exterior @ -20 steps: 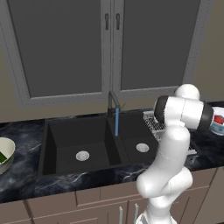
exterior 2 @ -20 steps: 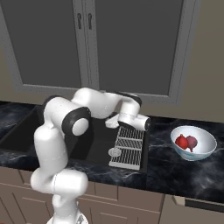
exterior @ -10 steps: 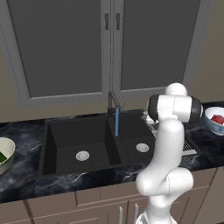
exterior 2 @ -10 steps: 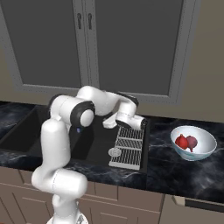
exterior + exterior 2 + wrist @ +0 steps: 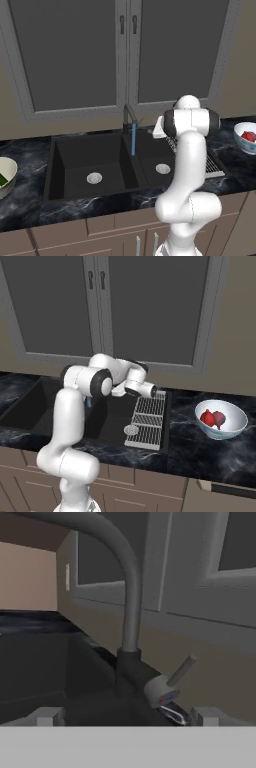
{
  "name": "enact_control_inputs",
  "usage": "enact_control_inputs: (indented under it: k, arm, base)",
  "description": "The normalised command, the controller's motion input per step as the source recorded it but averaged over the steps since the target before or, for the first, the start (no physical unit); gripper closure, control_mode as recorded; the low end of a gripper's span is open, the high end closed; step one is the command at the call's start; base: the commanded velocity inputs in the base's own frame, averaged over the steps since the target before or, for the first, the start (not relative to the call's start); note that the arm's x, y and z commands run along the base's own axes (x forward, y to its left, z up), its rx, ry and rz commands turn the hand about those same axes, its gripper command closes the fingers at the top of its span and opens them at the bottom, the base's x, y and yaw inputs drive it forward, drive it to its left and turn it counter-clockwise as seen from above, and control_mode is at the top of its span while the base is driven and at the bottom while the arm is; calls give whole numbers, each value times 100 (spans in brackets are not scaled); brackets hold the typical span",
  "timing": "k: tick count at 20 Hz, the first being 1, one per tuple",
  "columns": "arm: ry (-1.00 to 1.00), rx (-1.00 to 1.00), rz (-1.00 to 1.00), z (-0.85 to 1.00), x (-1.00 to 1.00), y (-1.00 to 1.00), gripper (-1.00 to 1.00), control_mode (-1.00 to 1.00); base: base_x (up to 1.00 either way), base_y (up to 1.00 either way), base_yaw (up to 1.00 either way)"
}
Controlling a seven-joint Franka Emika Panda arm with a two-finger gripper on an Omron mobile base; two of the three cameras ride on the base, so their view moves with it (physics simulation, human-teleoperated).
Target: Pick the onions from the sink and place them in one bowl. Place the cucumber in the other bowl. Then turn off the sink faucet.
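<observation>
Since a second ago, the white arm has swung away from the right side of the counter and turned toward the back of the black double-basin sink (image 5: 95, 160); the two-finger gripper (image 5: 125, 716) now stands just to the right of the faucet base, with its jaws spread wide and nothing between them. Just beyond the fingertips (image 5: 47, 716) is the small grey lever handle (image 5: 181, 670) of the curved grey faucet (image 5: 125, 587), tilted up and to the right. A thin blue stream of water (image 5: 133, 140) falls into the sink, so the faucet is on.

Both basins look empty except for the silver drains. The two red onions (image 5: 213, 418) lie in the small white bowl with a bluish outside (image 5: 235, 426) on the right counter. At the far left, the wide cream bowl (image 5: 11, 167) holds something green, probably the cucumber (image 5: 2, 179). I judge that only closing the faucet remains.
</observation>
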Motion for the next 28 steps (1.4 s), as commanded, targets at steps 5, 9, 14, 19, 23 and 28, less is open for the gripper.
enact_control_inputs:
  k: [5, 9, 14, 19, 23, 28]
  arm:
    - [0, 0, 7, -25, 68, 7, -100, -100]
    - [0, 0, 9, -15, 55, 0, -100, -100]
    - [0, 0, 10, -13, 31, 8, -100, -100]
    - [-7, -2, 9, -4, 10, 40, -100, -100]
    - [-16, 0, 3, 0, 0, 55, -100, -100]
    - [-17, -2, 0, 0, 6, 54, -100, -100]
  base:
    - [0, 0, 0]
    - [0, 0, 0]
    - [0, 0, 0]
    - [0, 0, 0]
    - [0, 0, 0]
    - [0, 0, 0]
